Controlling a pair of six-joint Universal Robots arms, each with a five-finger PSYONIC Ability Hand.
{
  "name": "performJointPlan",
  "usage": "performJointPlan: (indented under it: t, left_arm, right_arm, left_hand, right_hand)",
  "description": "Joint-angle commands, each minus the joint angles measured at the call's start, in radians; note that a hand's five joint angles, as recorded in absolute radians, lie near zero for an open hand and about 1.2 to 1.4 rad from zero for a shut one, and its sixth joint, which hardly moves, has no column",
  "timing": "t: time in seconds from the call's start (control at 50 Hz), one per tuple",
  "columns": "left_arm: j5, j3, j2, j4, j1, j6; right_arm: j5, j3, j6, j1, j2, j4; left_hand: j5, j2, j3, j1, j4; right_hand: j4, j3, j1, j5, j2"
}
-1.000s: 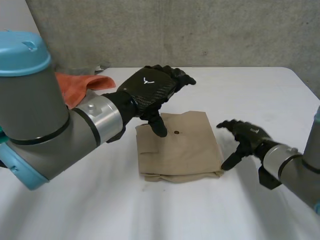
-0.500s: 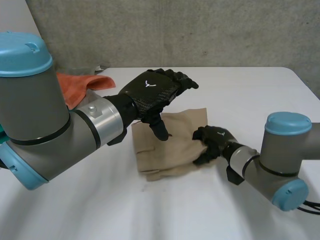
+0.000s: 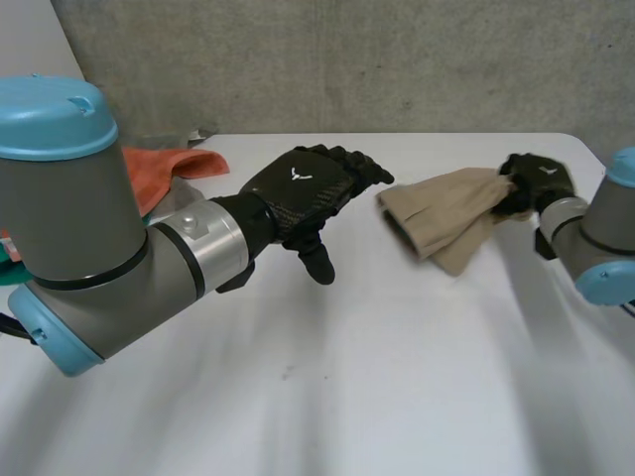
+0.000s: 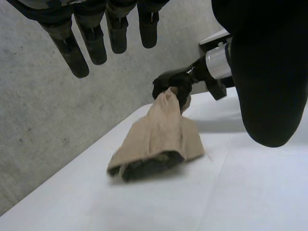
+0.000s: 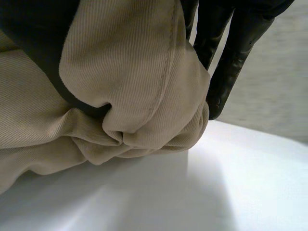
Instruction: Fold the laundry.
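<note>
Right hand (image 3: 536,180): closed tight on one end of the folded tan ribbed-fabric garment (image 3: 446,213), fingers and thumb sunk into bunched cloth (the weave crumples inside the grasp).
Left hand (image 3: 303,188): open, fingers straight, holding nothing, poised over the middle of the white table (image 3: 397,387).
Garment's place: over the table's far right part, well apart from the crumpled orange cloth (image 3: 159,169) at the far left.
Long axis: runs from the right hand's grip across the table toward the left hand.
Pointing: the free, layered end faces the left hand; the gripped end sits higher and the free end sags low (whether it touches the table, I cannot tell).
Nearer hand: the right is on it; the left is apart from the free end, bare table between.
Coming move: probably setting it down, which turns on keeping that axis straight so the layers do not spill.
</note>
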Motion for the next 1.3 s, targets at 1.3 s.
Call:
performJointPlan:
  t: [1.3]
  left_arm:
    - [-0.212,0.096,-0.025,0.212,0.409,0.045]
  right_arm:
    - [-0.205,0.692,-0.680,0.185,-0.605,-0.360]
  left_hand:
    - [-0.010,0.006,0.000,0.023,0.008]
  right_hand:
    - [-0.965,-0.931,-0.767,-0.888,-0.988]
